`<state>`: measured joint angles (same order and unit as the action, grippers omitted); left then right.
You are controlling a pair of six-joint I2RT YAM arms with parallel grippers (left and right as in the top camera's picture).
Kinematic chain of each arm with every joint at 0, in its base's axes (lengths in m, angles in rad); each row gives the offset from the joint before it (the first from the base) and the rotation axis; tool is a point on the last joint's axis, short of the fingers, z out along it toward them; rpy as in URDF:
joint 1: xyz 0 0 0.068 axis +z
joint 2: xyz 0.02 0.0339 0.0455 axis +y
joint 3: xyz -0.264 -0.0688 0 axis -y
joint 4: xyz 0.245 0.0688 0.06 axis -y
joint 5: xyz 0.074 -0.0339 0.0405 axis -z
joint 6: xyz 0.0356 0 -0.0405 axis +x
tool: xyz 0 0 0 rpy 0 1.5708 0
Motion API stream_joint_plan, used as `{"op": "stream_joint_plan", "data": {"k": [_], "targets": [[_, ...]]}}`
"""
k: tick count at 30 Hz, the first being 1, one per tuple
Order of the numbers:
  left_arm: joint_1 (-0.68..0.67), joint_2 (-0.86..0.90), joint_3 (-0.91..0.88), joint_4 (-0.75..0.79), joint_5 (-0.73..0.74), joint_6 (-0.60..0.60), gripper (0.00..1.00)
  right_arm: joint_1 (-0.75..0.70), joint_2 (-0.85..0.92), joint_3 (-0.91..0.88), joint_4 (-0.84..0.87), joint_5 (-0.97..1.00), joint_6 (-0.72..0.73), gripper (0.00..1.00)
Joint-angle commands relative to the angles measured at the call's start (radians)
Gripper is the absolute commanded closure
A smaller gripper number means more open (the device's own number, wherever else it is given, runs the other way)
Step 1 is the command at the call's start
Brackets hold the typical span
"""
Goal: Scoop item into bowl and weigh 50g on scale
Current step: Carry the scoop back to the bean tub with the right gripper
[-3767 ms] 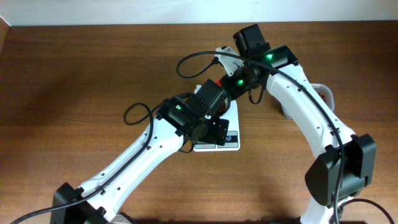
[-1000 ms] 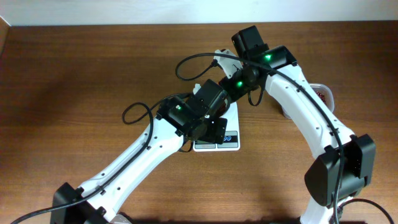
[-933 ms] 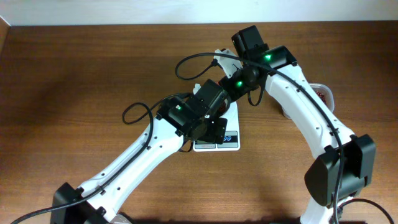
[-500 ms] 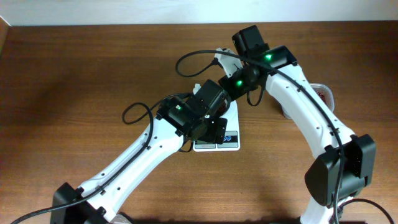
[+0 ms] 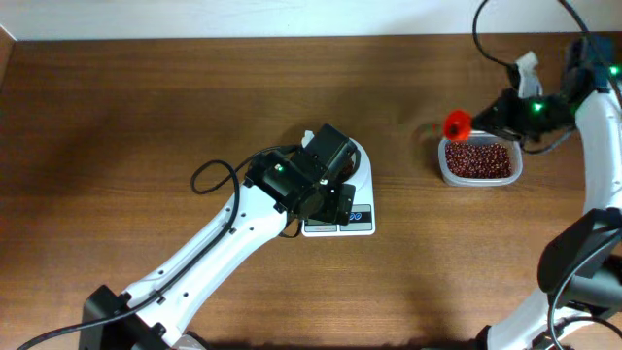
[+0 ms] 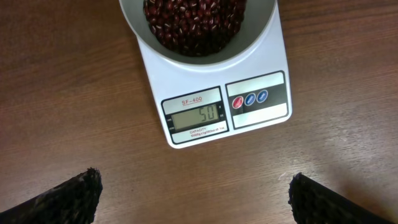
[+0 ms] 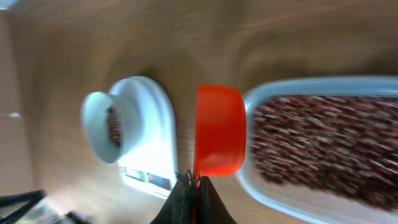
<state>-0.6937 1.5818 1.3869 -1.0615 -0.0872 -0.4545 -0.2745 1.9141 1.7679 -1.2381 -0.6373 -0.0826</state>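
Observation:
The white scale (image 6: 211,99) lies on the wooden table, its display reading 50. The white bowl (image 6: 205,59) stands on it, filled with dark reddish-brown beans (image 6: 193,22). My left gripper (image 6: 202,199) is open and empty, hovering above the table just in front of the scale. In the overhead view the left arm covers most of the bowl; the scale (image 5: 356,222) shows beneath it. My right gripper (image 7: 194,186) is shut on the handle of a red scoop (image 7: 219,137), held at the left edge of the clear tub (image 7: 292,193). The scoop (image 5: 457,124) looks empty.
The clear plastic tub (image 5: 445,167) with more beans (image 5: 478,158) sits at the right of the table, about a hand's width from the scale. The right wrist view is blurred by motion. A black cable loops (image 5: 209,175) beside the left arm.
My right arm has swung away from above the scale to the right, carrying the red scoop to the tub. The left arm has stayed in place over the scale.

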Motion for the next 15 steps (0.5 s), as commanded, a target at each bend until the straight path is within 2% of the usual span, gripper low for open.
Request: {"op": "stream_joint_plan", "data": {"k": [1, 6, 12, 13, 14, 15], "targets": [[-0.004, 0.006, 0.013, -0.002, -0.015, -0.008, 0.01, -0.007, -0.025, 0.002, -0.013, 0.161, -0.006, 0.96], [-0.004, 0.006, 0.013, -0.002, -0.015, -0.008, 0.01, -0.005, 0.006, -0.024, -0.036, 0.164, -0.005, 0.96], [-0.004, 0.006, 0.013, -0.002, -0.015, -0.008, 0.01, 0.026, 0.006, -0.164, 0.082, 0.228, 0.039, 0.95], [-0.004, 0.006, 0.013, -0.002, -0.015, -0.008, 0.01, 0.026, 0.006, -0.172, 0.095, 0.231, 0.039, 0.85], [-0.004, 0.006, 0.013, -0.002, -0.015, -0.008, 0.01, 0.026, 0.006, -0.172, 0.105, 0.232, 0.039, 0.65], [-0.004, 0.006, 0.013, -0.002, -0.015, -0.008, 0.01, 0.026, 0.006, -0.172, 0.128, 0.254, 0.039, 0.39]]}}
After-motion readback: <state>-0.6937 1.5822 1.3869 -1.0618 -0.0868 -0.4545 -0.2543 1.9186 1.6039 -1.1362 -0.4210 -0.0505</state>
